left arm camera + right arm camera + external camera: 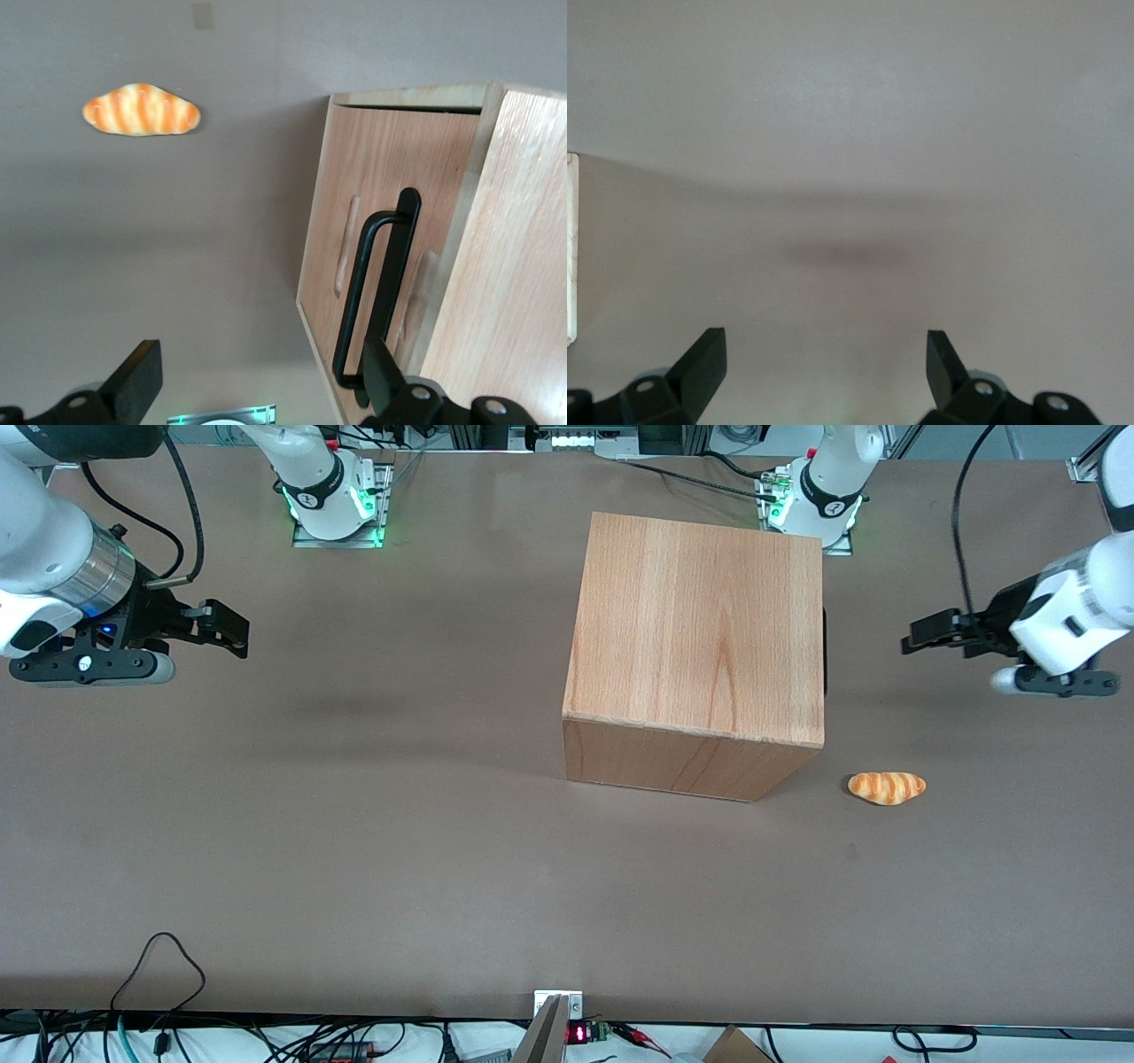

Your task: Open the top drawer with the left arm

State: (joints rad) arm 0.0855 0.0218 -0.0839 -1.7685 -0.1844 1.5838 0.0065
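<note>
A robotics lab: arm bases (335, 500) bolted along the top edge of a brown table (354, 824), green status lights glowing, cables (159, 1036) tangled bottom left.

cabinet (700, 620): light wood, smooth, visible grain | top drawer (381, 230): same pale wood, handle (376, 292) black, satin | left arm (1076, 602): glossy white plastic | gripper (921, 633): matt black, hanging near the cabinet | table (354, 824): matt brown | bread roll (886, 787): glossy
</note>
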